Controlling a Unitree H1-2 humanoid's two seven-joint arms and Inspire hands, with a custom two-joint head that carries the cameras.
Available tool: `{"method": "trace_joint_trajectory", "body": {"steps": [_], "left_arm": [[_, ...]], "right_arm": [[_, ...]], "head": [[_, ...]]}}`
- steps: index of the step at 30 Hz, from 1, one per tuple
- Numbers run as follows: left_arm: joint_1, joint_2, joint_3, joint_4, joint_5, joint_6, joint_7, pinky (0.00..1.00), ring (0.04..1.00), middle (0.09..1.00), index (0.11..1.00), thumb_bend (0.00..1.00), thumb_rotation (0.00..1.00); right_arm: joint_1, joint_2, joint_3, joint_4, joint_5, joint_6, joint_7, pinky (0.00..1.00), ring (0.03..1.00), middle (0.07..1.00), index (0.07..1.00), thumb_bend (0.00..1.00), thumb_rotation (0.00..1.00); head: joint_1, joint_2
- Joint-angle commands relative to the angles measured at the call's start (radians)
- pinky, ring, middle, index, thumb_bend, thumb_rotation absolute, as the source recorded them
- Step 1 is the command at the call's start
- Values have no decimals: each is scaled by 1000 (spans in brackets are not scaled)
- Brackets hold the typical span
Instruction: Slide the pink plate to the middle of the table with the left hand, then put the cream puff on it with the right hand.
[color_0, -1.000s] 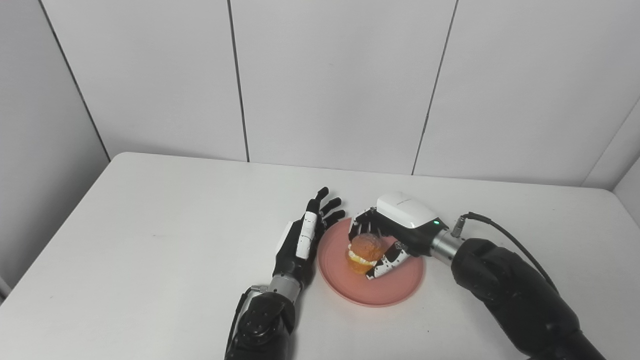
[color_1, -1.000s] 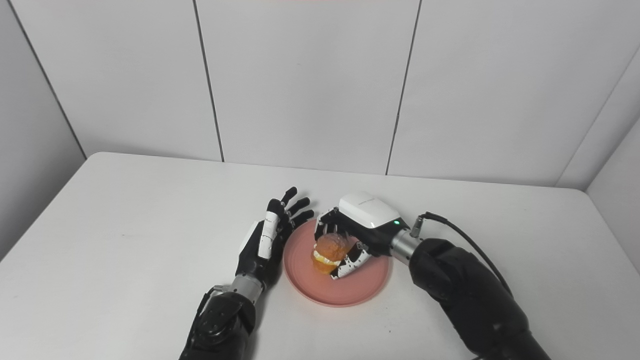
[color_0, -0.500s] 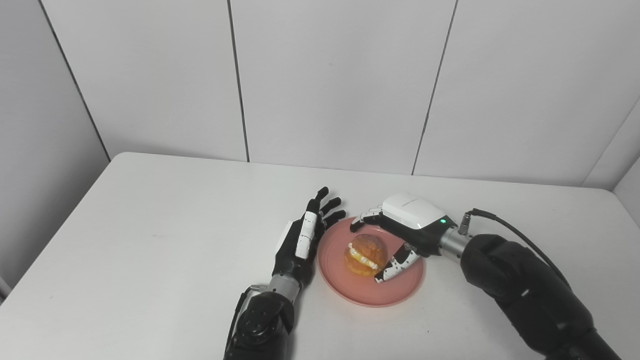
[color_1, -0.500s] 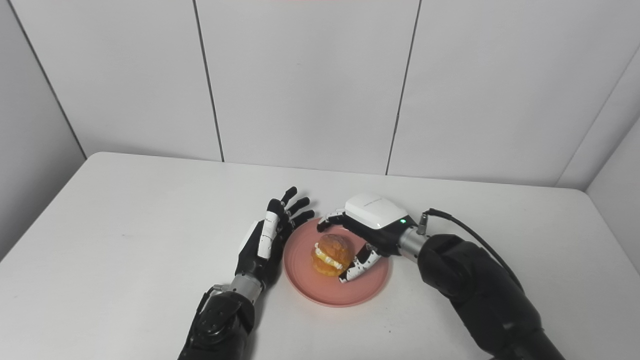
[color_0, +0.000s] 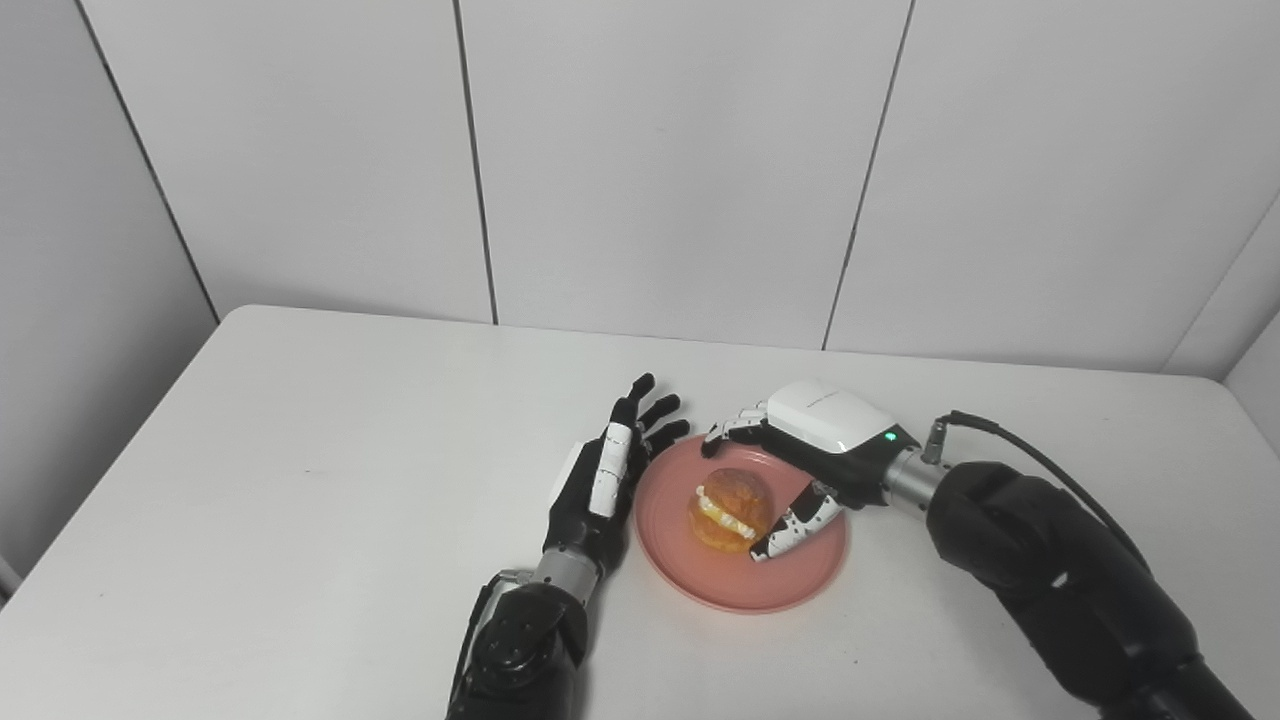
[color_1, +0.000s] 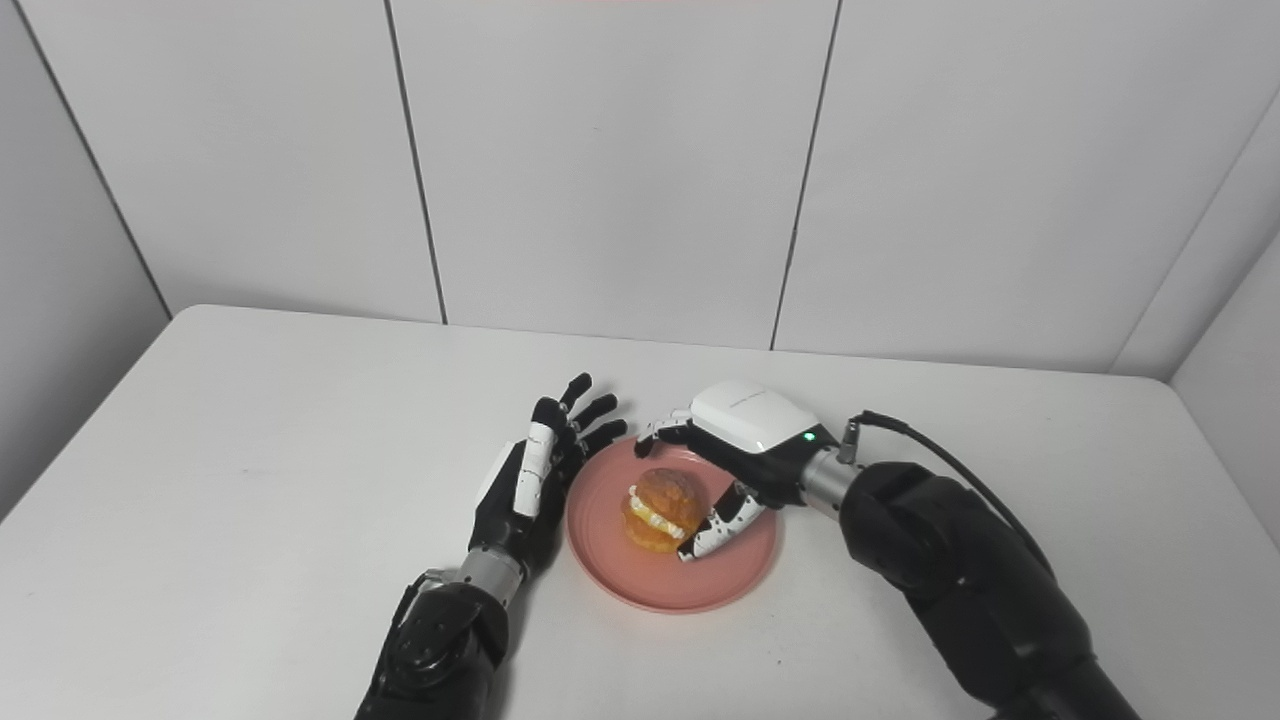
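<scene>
text: none legible | labels: none | signs: none

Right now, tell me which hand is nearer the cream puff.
Right. The right hand arches open around the cream puff, thumb beside it. The left hand stands open outside the pink plate, at its left rim.

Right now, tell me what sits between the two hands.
The cream puff on the pink plate lies between the open left hand and the open right hand, in both eye views.
</scene>
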Motion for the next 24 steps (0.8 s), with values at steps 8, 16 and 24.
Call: {"method": "trace_joint_trajectory", "body": {"steps": [8,16,24], "left_arm": [[3,-10,9,27,21,-52,30,907,922,911,946,897,948],[3,-13,3,56,134,-186,144,918,938,927,902,865,951],[6,3,-9,52,210,-226,210,999,999,997,926,842,983]], "right_arm": [[47,-11,-182,-154,221,38,-42,724,822,822,751,1000,422],[207,178,-364,-80,469,66,-225,798,877,891,846,891,886],[289,428,-499,62,664,34,-424,856,890,905,904,879,993]], "head": [[-12,-4],[-38,2],[-94,11]]}}
